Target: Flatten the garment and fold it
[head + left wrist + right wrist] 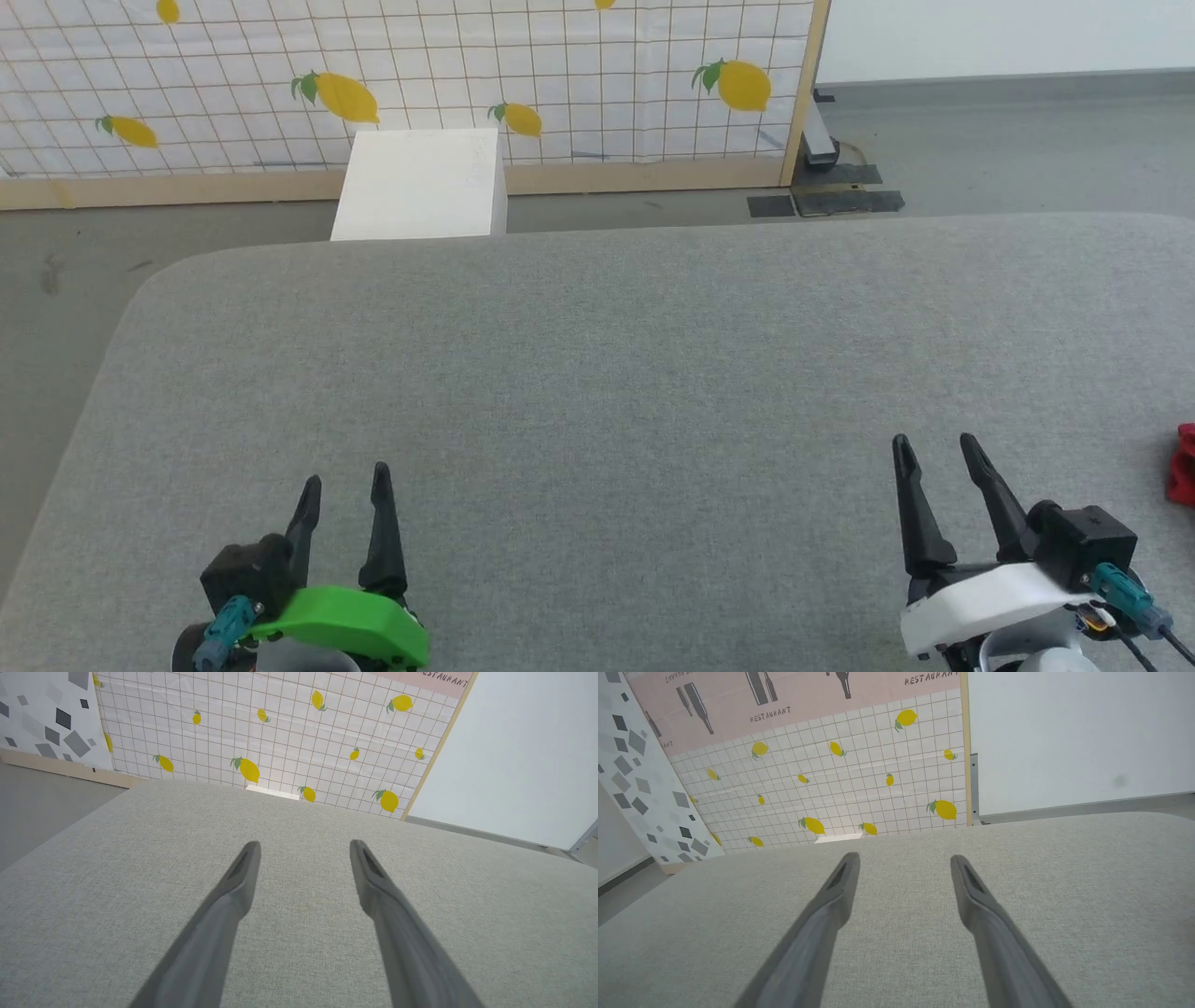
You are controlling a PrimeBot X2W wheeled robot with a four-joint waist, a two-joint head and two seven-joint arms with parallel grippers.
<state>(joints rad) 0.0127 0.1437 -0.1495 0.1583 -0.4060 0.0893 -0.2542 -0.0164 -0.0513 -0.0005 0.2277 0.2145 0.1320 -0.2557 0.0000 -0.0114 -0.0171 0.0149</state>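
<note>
A small piece of the bright red garment [1184, 464] pokes in at the right edge of the head view, lying on the grey padded table [597, 373]; the bulk of it is out of view. My right gripper [935, 450] stands open at the lower right, a little to the left of that red fabric and apart from it. At the lower left my left gripper [345, 481] is open too, far from the garment. Each wrist view looks along spread fingers, with the left gripper [304, 845] and the right gripper [905, 859] holding nothing over bare table cloth.
A white box [420, 185] stands on the floor past the table's far edge. Behind it runs a lemon-print grid panel [401, 84] with a wooden frame. Grey floor [1008, 149] lies beyond the table at the far right and left.
</note>
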